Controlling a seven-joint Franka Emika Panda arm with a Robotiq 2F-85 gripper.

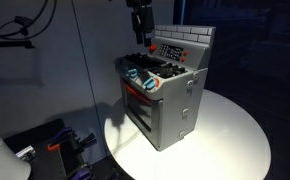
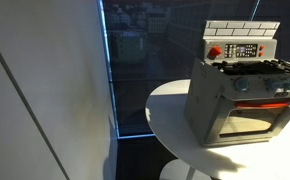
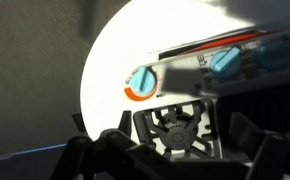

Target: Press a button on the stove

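1. Step in hand: approach. The gripper (image 1: 141,36) hangs over the far top of the stove (image 1: 170,100), just in front of the back panel (image 2: 242,30). No contact is visible yet.
2. Hand state: in the wrist view the dark fingers (image 3: 97,155) stand spread to either side, with a burner (image 3: 175,125) showing in the gap. Nothing is held.
3. Stove position: it stands upright toward one side of a round white table (image 1: 235,130), with the oven door (image 2: 250,120) facing the near edge.
4. Candidate targets: a red round button (image 2: 214,52) at the left end of a dark control strip (image 2: 245,50) on the panel. The strip's keys are too small to tell apart.
5. Next move, judged: pick one button, bring a fingertip square onto it and push briefly along its axis. The light toy body may slide or tip if pushed hard.
6. Materials: grey metal-look casing, likely plastic, boxy with flat faces. The panel top has a moulded brick pattern.
7. The burner is black and spoked. The teal knob (image 3: 140,83) is round with a red-orange ring.
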